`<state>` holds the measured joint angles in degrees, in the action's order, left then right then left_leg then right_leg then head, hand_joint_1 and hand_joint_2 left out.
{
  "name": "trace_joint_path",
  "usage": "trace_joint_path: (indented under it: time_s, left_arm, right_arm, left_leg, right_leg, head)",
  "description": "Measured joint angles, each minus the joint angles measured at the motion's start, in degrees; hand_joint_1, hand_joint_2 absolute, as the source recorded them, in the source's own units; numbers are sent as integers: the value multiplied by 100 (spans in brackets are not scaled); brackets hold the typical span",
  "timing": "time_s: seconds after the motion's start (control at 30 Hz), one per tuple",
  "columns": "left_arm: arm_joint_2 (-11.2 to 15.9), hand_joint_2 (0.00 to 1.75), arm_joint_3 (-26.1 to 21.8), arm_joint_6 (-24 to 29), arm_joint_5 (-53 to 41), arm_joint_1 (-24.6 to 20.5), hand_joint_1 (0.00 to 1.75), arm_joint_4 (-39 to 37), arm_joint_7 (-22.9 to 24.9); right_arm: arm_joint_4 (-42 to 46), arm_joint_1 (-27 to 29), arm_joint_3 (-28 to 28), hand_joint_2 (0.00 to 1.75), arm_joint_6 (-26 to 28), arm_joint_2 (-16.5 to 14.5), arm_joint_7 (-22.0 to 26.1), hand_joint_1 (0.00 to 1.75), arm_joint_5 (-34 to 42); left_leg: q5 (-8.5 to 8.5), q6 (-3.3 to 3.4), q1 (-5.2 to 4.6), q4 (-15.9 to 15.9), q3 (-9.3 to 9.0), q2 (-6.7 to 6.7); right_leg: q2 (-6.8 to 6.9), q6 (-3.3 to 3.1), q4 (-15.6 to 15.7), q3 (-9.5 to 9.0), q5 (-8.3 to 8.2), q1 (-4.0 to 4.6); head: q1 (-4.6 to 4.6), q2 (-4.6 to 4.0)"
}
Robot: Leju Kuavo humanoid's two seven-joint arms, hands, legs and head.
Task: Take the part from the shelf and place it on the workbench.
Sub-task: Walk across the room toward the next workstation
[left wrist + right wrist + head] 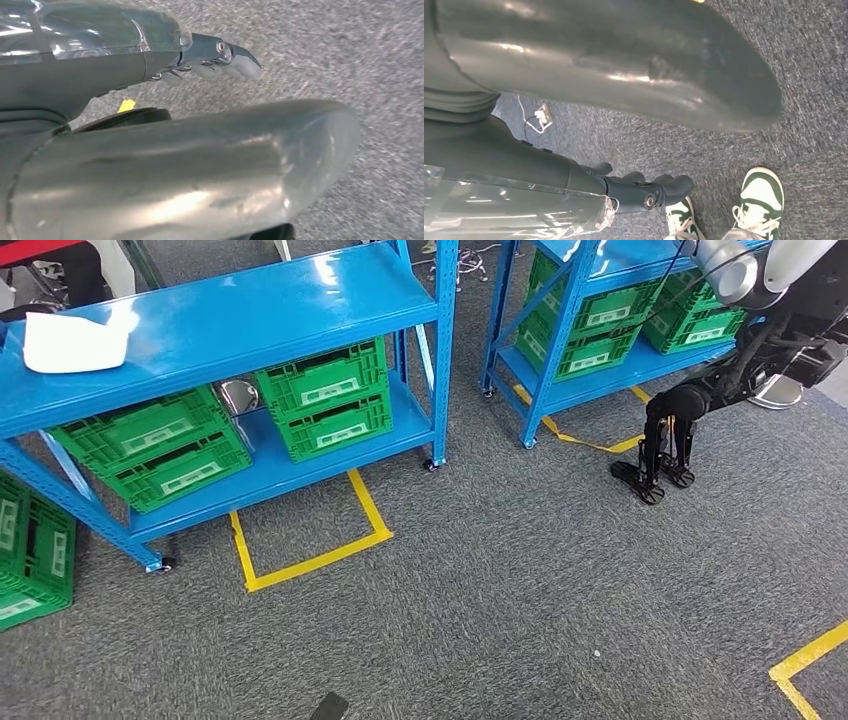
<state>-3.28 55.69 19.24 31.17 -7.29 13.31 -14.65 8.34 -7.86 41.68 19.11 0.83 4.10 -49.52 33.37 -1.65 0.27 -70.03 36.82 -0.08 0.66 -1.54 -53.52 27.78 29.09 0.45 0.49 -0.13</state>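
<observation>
Two blue shelves (215,335) hold green crates (325,400); I can't pick out the part. Left robot hand (220,60) hangs over carpet, fingers curled, empty. Right robot hand (649,192) likewise, near someone's sneakers (761,200).

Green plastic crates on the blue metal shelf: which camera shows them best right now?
The head view. It shows the green plastic crates stacked on the lower level of the blue metal shelf, labels facing out. The left wrist view shows the left hand over grey carpet; the right wrist view shows the right hand near a person's shoes.
</observation>
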Motion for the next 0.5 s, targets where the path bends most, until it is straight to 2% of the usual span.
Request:
trace_joint_path:
  time_s: [0.03, 0.07, 0.1, 0.13, 0.2, 0.27, 0.3, 0.37, 0.4, 0.43, 0.47, 0.5]
  left_arm:
    - [3, 0, 0, 1, 3, 2, 0, 0, -1]
    - [5, 0, 0, 3, 4, -1, 0, 0, -3]
    - [6, 0, 0, 6, 4, -1, 0, 1, -6]
    - [7, 0, 0, 9, 4, 1, 0, 1, -8]
    - [9, 0, 0, 15, 4, 9, 0, 1, -10]
    - [12, 0, 0, 26, 3, 7, 0, 1, -10]
    - [13, 0, 0, 32, 2, 4, 0, 0, -11]
    - [17, 0, 0, 43, 1, 4, 0, -1, -13]
    - [18, 0, 0, 45, 0, 6, 0, -2, -14]
    - [19, 0, 0, 47, -1, 7, 0, -1, -15]
    - [19, 0, 0, 48, -2, 7, 0, -1, -15]
    - [17, 0, 0, 48, -3, 6, 0, 0, -16]
  right_arm:
    - [0, 0, 1, 0, 4, -1, 14, 0, 9]
    - [1, 0, 2, 0, 7, 0, 25, 0, 14]
    - [1, -1, 3, 0, 10, -1, 31, 0, 14]
    - [2, -4, 4, 0, 12, -2, 35, 0, 15]
    - [1, -8, 9, 0, 18, -2, 55, 0, 22]
    - [0, -4, 13, 0, 24, -3, 83, 0, 33]
    - [-1, -1, 14, 0, 27, -4, 96, 0, 38]
    - [-2, 4, 15, 0, 29, -7, 116, 0, 45]
    - [-3, 8, 15, 0, 30, -8, 124, 0, 46]
    - [-5, 16, 15, 0, 29, -9, 130, 0, 46]
    - [-6, 25, 15, 0, 29, -10, 132, 0, 46]
    - [-8, 31, 15, 0, 28, -9, 132, 0, 45]
  left_leg:
    - [-140, -34, 33, 363, -258, 7]
    - [-205, -59, 52, 722, -510, 0]
    - [-213, -61, 67, 997, -686, -22]
    - [-176, -38, 70, 1142, -770, -41]
    - [-133, 74, 57, 1185, -755, -57]
    - [-162, 190, 60, 1201, -720, -11]
    - [-183, 232, 65, 1209, -700, 21]
    - [-211, 287, 50, 1209, -652, 88]
    - [-222, 303, 37, 1207, -632, 126]
    - [-230, 315, 21, 1206, -617, 164]
    - [-235, 322, 3, 1205, -610, 203]
    - [-238, 326, -14, 1205, -610, 246]
  right_leg:
    - [-3, 26, -67, 55, 5, -16]
    - [-11, 58, -146, 117, 20, -27]
    - [-25, 97, -222, 172, 34, -29]
    - [-40, 135, -287, 218, 42, -26]
    - [-81, 207, -353, 279, 29, -28]
    - [-97, 272, -491, 356, 133, -42]
    - [-96, 304, -700, 447, 280, -46]
    - [-90, 360, -1419, 732, 680, -55]
    - [-89, 372, -1761, 860, 824, -58]
    - [-88, 369, -1953, 916, 870, -59]
    - [-83, 350, -1932, 874, 804, -57]
    - [-60, 316, -1687, 734, 639, -50]
  head:
    - [-5, 0]
    - [-18, 0]
    - [-25, 0]
    - [-31, 0]
    - [-20, 0]
    - [-5, 0]
    - [4, 0]
    - [27, 0]
    - [31, 0]
    - [33, 0]
    - [33, 0]
    - [34, 0]
